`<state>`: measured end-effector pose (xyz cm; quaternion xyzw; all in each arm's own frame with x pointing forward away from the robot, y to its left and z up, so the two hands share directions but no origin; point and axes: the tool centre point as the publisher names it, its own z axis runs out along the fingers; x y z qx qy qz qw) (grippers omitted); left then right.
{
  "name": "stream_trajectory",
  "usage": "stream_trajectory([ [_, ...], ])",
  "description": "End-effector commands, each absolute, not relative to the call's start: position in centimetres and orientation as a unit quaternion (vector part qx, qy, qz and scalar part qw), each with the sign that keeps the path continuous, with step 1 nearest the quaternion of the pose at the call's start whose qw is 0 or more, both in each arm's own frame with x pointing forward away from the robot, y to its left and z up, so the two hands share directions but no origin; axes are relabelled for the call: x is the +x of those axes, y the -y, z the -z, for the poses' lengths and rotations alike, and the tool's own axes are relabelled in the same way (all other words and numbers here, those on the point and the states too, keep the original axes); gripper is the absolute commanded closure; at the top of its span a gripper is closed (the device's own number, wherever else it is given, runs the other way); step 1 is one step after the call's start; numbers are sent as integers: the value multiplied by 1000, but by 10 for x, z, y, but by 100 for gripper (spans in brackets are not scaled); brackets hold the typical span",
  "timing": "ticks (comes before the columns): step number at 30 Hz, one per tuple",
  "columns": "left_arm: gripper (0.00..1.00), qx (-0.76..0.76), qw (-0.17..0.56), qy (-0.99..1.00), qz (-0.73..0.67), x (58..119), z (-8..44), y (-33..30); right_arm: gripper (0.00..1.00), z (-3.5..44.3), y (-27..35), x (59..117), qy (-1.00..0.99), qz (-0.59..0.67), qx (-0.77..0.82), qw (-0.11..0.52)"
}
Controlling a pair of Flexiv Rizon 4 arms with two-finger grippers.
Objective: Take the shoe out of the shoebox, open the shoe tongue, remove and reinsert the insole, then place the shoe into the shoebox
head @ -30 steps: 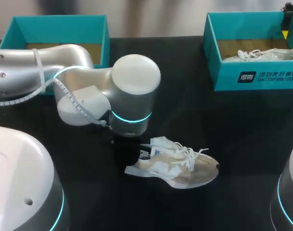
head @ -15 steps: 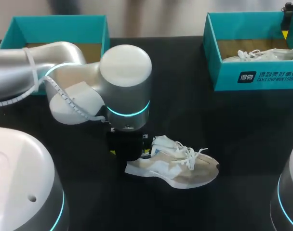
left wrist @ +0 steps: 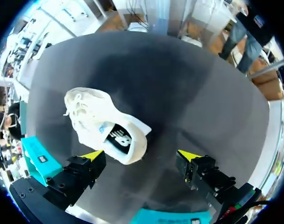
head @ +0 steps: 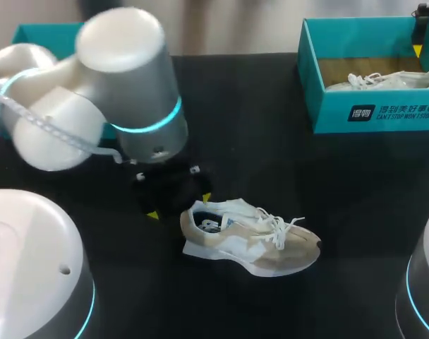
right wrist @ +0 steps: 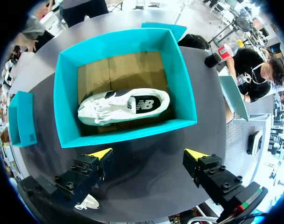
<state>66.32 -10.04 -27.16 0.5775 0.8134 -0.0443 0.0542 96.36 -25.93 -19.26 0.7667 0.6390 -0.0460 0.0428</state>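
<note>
Two teal cardboard shoeboxes stand on the black bench [head: 271, 155]: the right shoebox [head: 373, 113] at its far right corner, the left shoebox [head: 38, 32] at its far left. A beige-and-white laced sneaker [head: 253, 240] lies near the middle; a white sneaker [right wrist: 123, 106] lies inside the right shoebox. The left gripper [left wrist: 141, 155] hangs over the beige sneaker's heel and the right gripper [right wrist: 148, 154] over the right shoebox's wall, each with fingers apart, holding nothing.

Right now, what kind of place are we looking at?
Probably a robot manipulation test bench, not a shop: a black table, an open teal shoebox with a white sneaker inside, and a beige sneaker loose on the table beside the left end effector.
</note>
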Motion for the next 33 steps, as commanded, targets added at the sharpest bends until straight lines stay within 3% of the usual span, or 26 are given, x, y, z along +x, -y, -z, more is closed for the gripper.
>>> stream_trajectory([
  [1, 0, 528, 143, -812, 205, 641, 239, 37, 0, 192, 259, 963, -639, 46, 767, 43],
  [17, 0, 528, 143, -812, 205, 641, 239, 37, 0, 192, 259, 963, -639, 46, 767, 43],
  [22, 0, 359, 99, -870, 323, 663, 265, 21, 0, 192, 259, 963, -639, 46, 767, 43],
  [33, 0, 122, 93, -876, 457, 678, 300, 10, 0, 192, 259, 963, -639, 46, 767, 43],
])
